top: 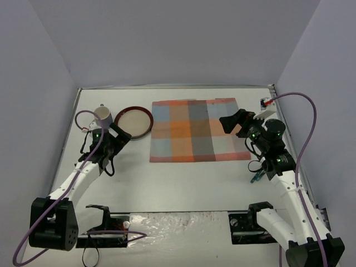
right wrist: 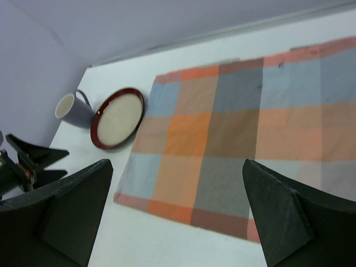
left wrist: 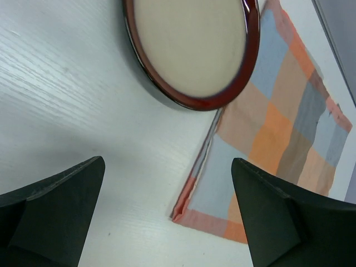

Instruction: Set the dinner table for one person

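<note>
**Top external: plate waits beside the mat**

The table (top: 183, 178) spans the view beneath both arms. The step in hand looks like moving the plate (top: 135, 120). It would go best by pinching its near rim, lifting clear of the cloth edge and centring it on the mat (top: 194, 130). The left gripper (top: 121, 133) hovers at the plate's 7 o'clock, jaws spread wide, empty. The right gripper (top: 231, 123), equally spread and empty, hangs over the mat's 3 o'clock edge. A mug (top: 103, 115) stands at the plate's 10 o'clock.

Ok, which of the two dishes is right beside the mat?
The plate, red-rimmed with a cream centre, at the mat's left edge. The mug stands further left, beyond the plate.
</note>
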`<act>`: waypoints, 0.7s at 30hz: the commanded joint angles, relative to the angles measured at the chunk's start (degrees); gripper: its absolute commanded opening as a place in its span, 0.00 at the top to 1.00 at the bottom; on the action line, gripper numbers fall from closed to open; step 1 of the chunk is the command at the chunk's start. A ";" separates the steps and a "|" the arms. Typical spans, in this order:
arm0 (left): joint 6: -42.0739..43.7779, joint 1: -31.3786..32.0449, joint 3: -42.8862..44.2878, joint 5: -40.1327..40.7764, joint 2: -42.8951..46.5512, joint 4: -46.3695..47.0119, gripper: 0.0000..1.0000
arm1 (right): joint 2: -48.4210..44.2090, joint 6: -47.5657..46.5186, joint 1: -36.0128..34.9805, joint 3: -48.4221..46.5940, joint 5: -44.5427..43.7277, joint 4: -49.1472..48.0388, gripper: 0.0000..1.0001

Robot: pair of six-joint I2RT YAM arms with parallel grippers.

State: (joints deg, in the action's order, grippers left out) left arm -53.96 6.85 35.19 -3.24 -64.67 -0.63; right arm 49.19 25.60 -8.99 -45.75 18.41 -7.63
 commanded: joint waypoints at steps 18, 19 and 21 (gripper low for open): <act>-9.27 -6.41 10.81 -4.84 -28.39 22.17 0.26 | 1.57 3.31 -0.98 9.67 9.40 -12.72 0.00; -9.23 -6.41 11.43 -4.76 -28.89 21.44 0.28 | 1.61 3.23 -1.02 9.71 9.28 -12.75 0.00; -9.30 -6.41 12.06 -4.49 -30.22 19.71 0.33 | 1.65 3.14 -1.03 9.71 8.82 -12.83 0.00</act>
State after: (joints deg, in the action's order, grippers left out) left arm -62.82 0.67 43.85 -8.12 -94.08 18.79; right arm 50.54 29.76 -9.53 -34.74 26.49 -14.64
